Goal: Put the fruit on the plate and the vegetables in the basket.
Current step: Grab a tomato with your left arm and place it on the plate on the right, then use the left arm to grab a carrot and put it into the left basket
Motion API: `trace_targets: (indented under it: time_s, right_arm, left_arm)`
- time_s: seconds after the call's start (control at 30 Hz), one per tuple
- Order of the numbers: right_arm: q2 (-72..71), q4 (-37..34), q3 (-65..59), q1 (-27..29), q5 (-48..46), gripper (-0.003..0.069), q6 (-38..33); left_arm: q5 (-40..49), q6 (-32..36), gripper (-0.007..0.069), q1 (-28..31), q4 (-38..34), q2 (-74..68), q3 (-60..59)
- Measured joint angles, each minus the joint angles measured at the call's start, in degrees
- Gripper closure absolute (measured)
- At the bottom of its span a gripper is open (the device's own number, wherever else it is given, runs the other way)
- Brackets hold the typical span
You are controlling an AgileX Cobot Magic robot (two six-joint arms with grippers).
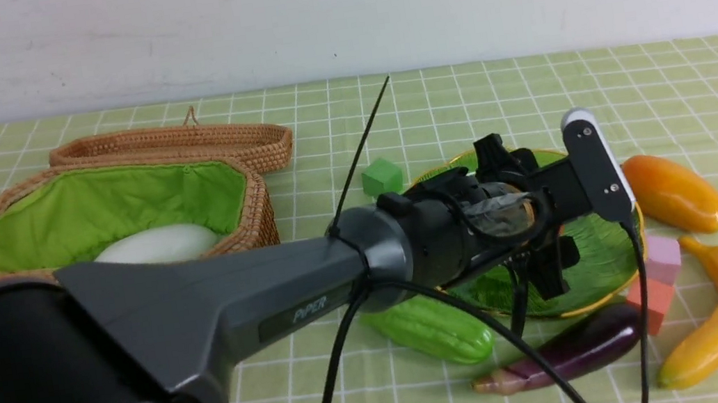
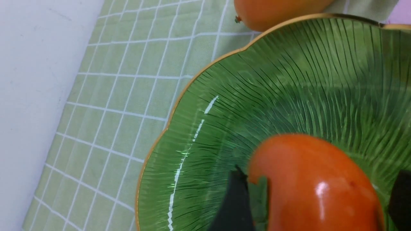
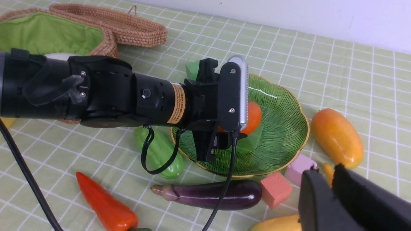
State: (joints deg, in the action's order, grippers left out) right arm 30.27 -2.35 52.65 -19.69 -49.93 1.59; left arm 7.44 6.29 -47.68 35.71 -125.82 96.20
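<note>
The persimmon (image 2: pixel 308 179) sits in the green plate (image 2: pixel 257 96), which lies a bit right of the middle of the table. The left gripper (image 2: pixel 318 205) hangs low over it with a finger on each side. A thin bit of plate shows between one finger and the fruit, so the pincer looks loose and is not squeezing. The right gripper (image 3: pixel 332 170) waits near the table's right edge, slightly open on nothing.

The persimmon is round and shiny, and the plate is shallow. If the arm pulls away sideways and not up, I think a finger could bump the fruit and roll it out. A hard bump could also push the glass plate into the mango (image 1: pixel 674 192) just beside it.

A black cable (image 3: pixel 229 178) hangs from the left arm and crosses the eggplant (image 1: pixel 562 348), which lies between the plate and the near edge. It could snag and drag the eggplant along.

The radish (image 1: pixel 158 244) is in the basket (image 1: pixel 254 202), toward the left edge.
</note>
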Motion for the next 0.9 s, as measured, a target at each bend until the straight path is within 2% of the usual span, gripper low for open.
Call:
trace_targets:
  time_s: [0.07, 0.17, 0.3, 0.37, 0.4, 0.5, 0.57, 0.63, 0.67, 0.7, 0.73, 0.77, 0.8, 0.9]
  right_arm:
    - [0.0, 0.0, 0.0, 0.0, -0.21, 0.0571, 0.0]
    - [0.0, 0.0, 0.0, 0.0, -0.46, 0.0571, -0.69]
    - [0.0, 0.0, 0.0, 0.0, -0.96, 0.0571, -1.01]
    - [0.0, -0.05, 0.0, 0.0, -1.66, 0.0571, -1.05]
    - [0.0, -0.05, 0.0, 0.0, -1.74, 0.0571, -1.05]
    - [0.0, -0.48, 0.0, 0.0, -4.02, 0.0571, -1.05]
    - [0.0, -0.93, 0.0, 0.0, -5.61, 0.0571, -1.05]
    - [0.0, -1.42, 0.0, 0.0, -6.75, 0.0571, -1.17]
    - [0.0, -2.37, 0.0, 0.0, -8.28, 0.0571, -1.59]
    - [0.0, -3.18, 0.0, 0.0, -9.13, 0.0571, -2.57]
    - [0.0, -3.37, 0.0, 0.0, -9.13, 0.0571, -2.72]
    - [0.0, -5.09, 0.0, 0.0, -10.54, 0.0571, -4.54]
    - [0.0, -6.13, 0.0, 0.0, -11.08, 0.0571, -5.65]
    - [0.0, -10.02, 0.0, 0.0, -12.12, 0.0571, -9.76]
  left_arm:
    - [0.67, -0.07, -0.0016, 0.0, -0.05, 0.22, 0.0]
    - [2.34, -1.67, -0.0038, 0.0, -0.18, 1.02, 0.0]
    - [6.32, -3.45, -0.002, -0.25, -0.29, 3.02, 0.0]
    - [13.94, -5.43, 0.0024, -1.53, -0.62, 6.72, 0.0]
    - [14.61, -5.61, 0.0033, -1.68, -0.68, 7.05, 0.0]
    - [30.21, -8.66, 0.0146, -4.81, -2.86, 13.87, 0.0]
    - [39.33, -9.46, 0.0251, -6.48, -5.88, 17.49, 0.11]
    - [43.57, -9.43, 0.0329, -7.14, -8.11, 19.01, 0.18]
    - [50.45, -8.64, 0.0439, -7.43, -12.6, 21.0, 0.36]
    - [53.12, -7.78, 0.0508, -7.43, -14.78, 21.61, 0.36]
    - [54.42, -7.23, 0.0522, -7.43, -15.99, 21.87, 0.36]
    - [59.12, -4.66, 0.061, -7.36, -20.93, 22.47, 0.2]
    - [60.63, -2.07, 0.0636, -7.31, -23.42, 22.6, -0.19]
    - [62.35, 9.81, 0.0638, -7.31, -33.76, 22.92, -3.52]
